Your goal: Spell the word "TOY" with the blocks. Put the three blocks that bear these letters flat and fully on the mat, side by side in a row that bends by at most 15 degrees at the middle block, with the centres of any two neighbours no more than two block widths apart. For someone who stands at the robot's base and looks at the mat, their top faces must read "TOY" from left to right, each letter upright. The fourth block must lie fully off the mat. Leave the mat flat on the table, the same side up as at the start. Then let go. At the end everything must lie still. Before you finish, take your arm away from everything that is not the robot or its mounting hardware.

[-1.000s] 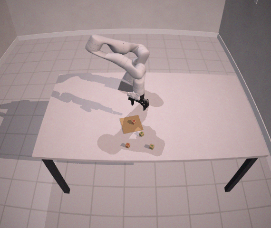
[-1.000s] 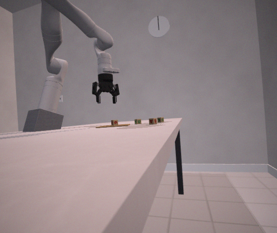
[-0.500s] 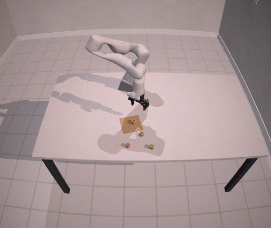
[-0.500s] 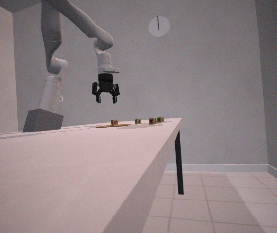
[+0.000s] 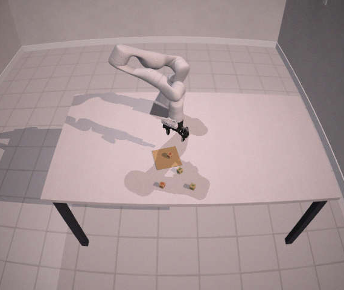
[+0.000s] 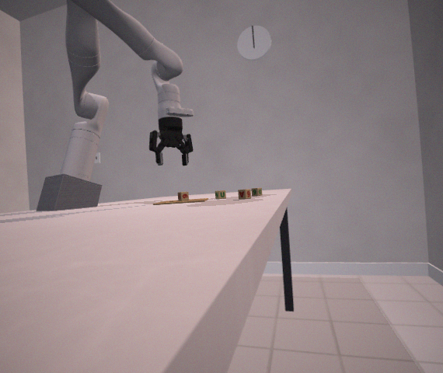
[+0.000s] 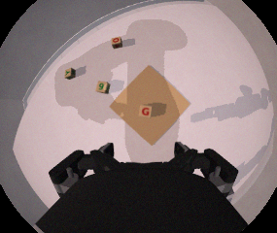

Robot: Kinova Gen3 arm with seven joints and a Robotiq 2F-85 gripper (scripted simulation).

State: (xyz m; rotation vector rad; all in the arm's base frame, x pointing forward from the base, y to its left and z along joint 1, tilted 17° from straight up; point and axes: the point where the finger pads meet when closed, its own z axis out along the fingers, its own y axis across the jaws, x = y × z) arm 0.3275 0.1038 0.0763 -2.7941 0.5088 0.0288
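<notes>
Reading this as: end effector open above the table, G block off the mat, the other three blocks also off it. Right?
One fix: the G block is on the mat; the wrist view shows it. The rest stands.

The pale table [image 5: 244, 150] [image 6: 133, 256] [image 7: 216, 63] carries a gray base block [image 6: 59, 196], an orange mat [image 5: 163, 164] [image 7: 150, 80] and four lettered blocks.
</notes>
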